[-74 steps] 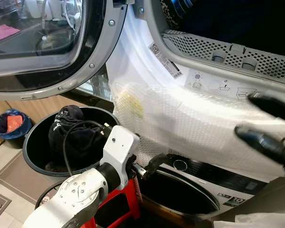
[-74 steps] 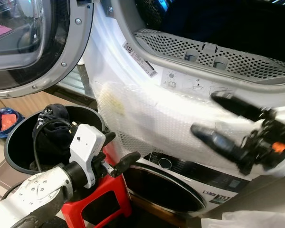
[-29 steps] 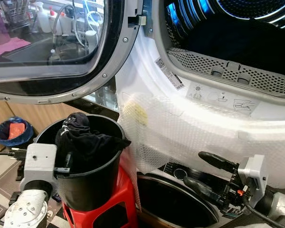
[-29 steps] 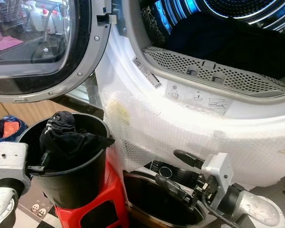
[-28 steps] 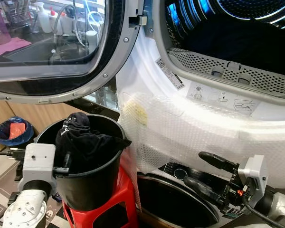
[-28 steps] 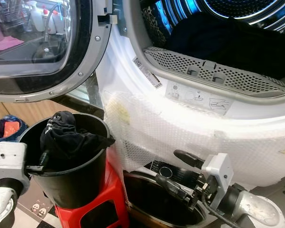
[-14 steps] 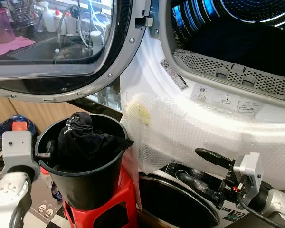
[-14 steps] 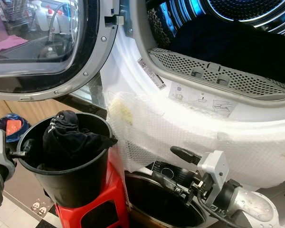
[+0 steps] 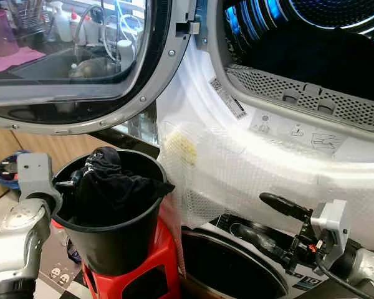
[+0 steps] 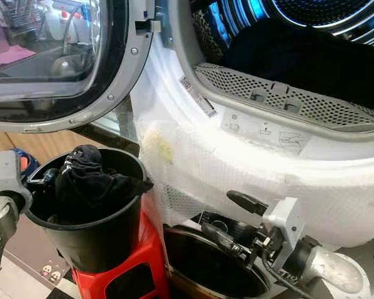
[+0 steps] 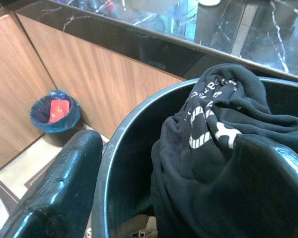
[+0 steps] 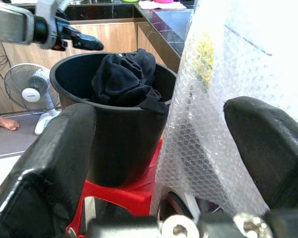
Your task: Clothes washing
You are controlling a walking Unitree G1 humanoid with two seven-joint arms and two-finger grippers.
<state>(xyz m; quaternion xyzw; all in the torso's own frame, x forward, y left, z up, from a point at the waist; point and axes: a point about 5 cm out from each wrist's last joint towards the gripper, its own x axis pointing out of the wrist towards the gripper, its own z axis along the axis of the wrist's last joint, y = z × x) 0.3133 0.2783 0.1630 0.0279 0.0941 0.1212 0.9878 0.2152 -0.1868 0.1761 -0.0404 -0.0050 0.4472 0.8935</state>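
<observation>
The left gripper (image 9: pixel 70 182) straddles the rim of the black bucket (image 9: pixel 121 240) on a red stool (image 9: pixel 156 265) — fingers apart, holding nothing. Black clothes (image 9: pixel 112 187) sit inside. The right gripper (image 9: pixel 266 218) hovers wide open before the bubble-wrapped washer (image 9: pixel 249 171).

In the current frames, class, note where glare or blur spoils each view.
Left eye view: glare washes out the bubble wrap, and the door glass shows a kitchen behind it. Right wrist view: the near fingers are blurred, the black bucket sharp. Left wrist view: the dark garment sits in even light.
</observation>
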